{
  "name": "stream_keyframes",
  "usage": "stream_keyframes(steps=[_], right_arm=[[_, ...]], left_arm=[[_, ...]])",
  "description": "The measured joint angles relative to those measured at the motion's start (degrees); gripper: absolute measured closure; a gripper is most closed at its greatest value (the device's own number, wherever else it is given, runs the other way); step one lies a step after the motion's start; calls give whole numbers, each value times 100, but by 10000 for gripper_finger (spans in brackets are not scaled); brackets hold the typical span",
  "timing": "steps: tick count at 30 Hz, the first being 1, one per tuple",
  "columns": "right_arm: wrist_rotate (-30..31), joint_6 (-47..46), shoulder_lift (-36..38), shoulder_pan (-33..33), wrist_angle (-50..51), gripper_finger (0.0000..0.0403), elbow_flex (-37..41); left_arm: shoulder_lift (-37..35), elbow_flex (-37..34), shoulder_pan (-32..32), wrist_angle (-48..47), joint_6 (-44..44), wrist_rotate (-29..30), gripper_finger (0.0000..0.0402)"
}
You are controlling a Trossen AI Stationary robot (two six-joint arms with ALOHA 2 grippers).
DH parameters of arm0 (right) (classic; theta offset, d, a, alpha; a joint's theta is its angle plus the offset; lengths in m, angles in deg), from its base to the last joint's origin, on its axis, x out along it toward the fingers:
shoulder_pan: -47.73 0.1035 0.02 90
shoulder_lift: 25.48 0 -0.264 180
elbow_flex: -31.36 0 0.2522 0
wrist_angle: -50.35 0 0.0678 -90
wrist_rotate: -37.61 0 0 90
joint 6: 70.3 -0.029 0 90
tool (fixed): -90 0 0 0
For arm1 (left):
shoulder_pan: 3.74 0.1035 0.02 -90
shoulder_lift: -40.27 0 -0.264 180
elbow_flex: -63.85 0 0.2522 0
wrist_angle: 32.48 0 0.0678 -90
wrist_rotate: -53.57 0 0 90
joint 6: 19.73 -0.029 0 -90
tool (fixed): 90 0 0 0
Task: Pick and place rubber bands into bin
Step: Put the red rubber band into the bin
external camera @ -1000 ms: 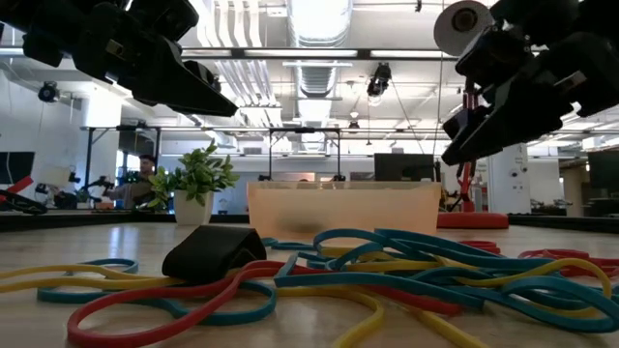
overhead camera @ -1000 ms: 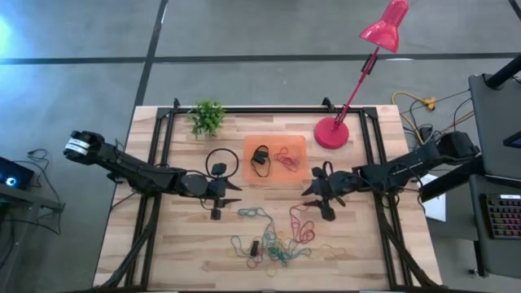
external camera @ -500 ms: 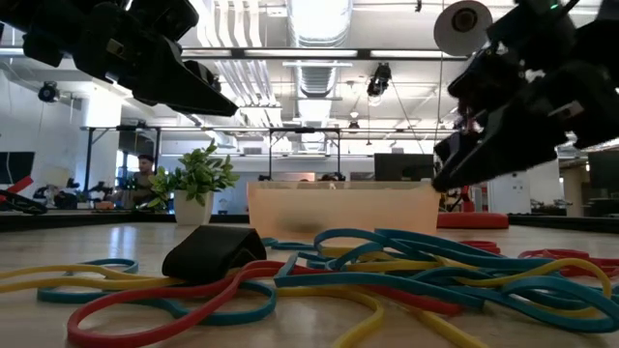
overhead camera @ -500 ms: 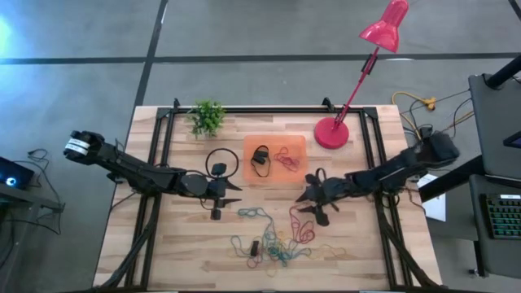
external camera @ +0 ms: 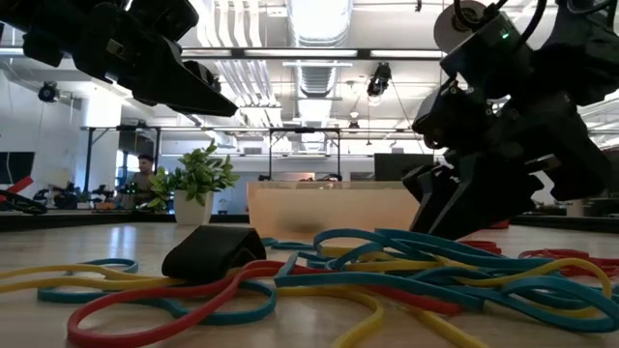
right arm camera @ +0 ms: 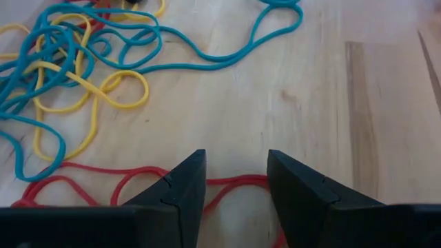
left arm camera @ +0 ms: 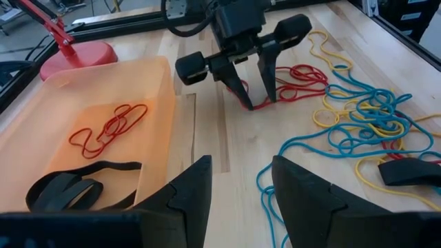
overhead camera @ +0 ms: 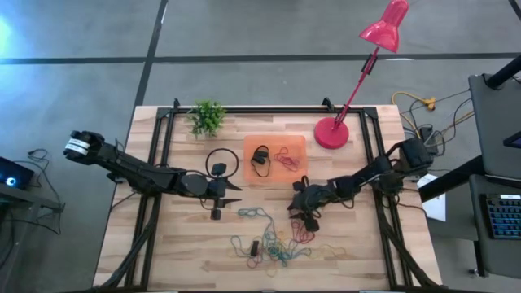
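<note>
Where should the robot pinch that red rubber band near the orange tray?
Best on the two strands of the red band lying between the open right gripper, coming straight down from above. The band lies flat on the table, and that stretch is clear of the blue and yellow tangle, so closing there likely catches only red.
</note>
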Motion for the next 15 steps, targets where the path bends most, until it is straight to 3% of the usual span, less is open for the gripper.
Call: stream_keyframes(steps=[15], right_arm=[[239, 189, 243, 0, 610, 269, -1]], left_arm=[[0, 0, 0, -24, 0, 0, 265]])
